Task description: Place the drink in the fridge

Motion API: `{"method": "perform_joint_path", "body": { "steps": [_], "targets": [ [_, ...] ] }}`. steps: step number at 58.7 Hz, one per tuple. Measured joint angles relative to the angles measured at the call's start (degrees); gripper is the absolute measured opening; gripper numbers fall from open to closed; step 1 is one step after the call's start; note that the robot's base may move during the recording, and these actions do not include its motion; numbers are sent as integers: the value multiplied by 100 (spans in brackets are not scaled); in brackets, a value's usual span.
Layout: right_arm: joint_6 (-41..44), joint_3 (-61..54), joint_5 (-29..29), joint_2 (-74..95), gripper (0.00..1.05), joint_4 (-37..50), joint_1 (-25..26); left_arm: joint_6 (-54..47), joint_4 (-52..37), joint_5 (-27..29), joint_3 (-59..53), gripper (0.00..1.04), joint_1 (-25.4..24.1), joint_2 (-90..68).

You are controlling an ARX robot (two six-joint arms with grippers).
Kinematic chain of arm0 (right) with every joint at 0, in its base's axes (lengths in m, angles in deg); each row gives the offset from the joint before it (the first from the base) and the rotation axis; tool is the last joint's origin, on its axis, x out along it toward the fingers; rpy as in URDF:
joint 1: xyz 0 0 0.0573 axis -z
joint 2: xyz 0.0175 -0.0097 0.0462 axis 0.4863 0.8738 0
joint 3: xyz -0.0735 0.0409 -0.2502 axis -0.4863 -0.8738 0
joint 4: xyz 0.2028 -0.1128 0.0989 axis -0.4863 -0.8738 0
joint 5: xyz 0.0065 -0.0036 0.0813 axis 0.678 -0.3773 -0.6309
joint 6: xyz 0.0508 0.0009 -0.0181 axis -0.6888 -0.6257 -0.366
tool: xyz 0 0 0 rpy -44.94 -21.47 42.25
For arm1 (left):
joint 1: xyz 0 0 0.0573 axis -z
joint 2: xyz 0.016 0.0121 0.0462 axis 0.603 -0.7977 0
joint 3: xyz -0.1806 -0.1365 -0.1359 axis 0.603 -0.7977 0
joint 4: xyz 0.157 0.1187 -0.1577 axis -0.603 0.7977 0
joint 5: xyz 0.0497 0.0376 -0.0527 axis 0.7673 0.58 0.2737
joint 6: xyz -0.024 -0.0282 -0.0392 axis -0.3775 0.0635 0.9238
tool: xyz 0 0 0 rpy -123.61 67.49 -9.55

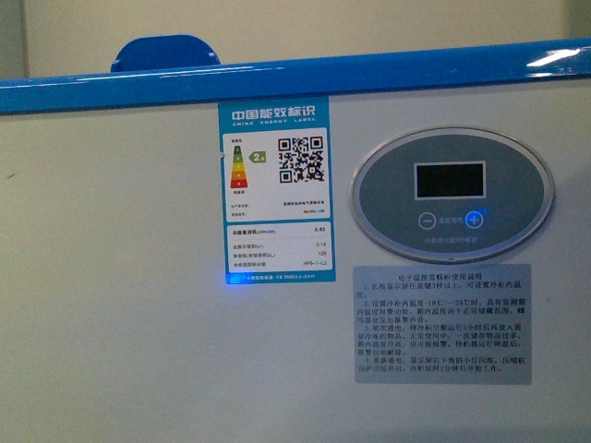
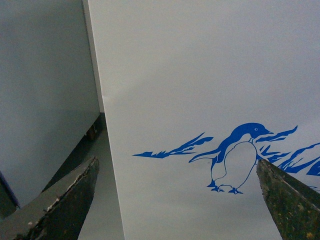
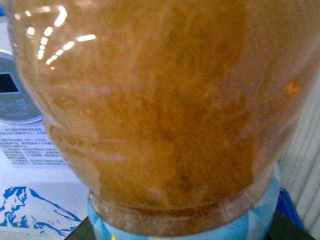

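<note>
The fridge [image 1: 138, 323] fills the front view: a white front wall under a blue top rim [image 1: 277, 81]. Neither arm shows there. In the left wrist view my left gripper [image 2: 177, 200] is open and empty, its two dark fingers [image 2: 70, 200] spread wide before the fridge's white wall [image 2: 200, 75] with the blue penguin graphic [image 2: 237, 157]. In the right wrist view my right gripper is shut on the drink bottle [image 3: 160, 100], a clear bottle of orange-brown liquid with a light blue label band [image 3: 250, 220]. The bottle hides the fingers and fills the view.
On the fridge front are an energy label [image 1: 275, 189], an oval control panel [image 1: 448, 192] with a dark display, and an instruction sticker [image 1: 443, 323]. A blue rounded part [image 1: 166, 53] rises behind the rim. A grey cabinet side [image 2: 45, 90] stands beside the fridge.
</note>
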Motion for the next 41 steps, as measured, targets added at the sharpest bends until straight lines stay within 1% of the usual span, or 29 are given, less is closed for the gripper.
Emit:
{"method": "perform_joint_path", "body": {
  "steps": [4, 20, 41],
  "targets": [
    [35, -39, 57, -24, 39, 42, -96, 2, 0, 0, 0, 97, 2, 0],
    [50, -39, 157, -48, 39, 55, 72, 0, 0, 0, 0, 97, 2, 0],
    [57, -70, 98, -57, 39, 52, 74, 0, 0, 0, 0, 97, 2, 2]
  ]
}}
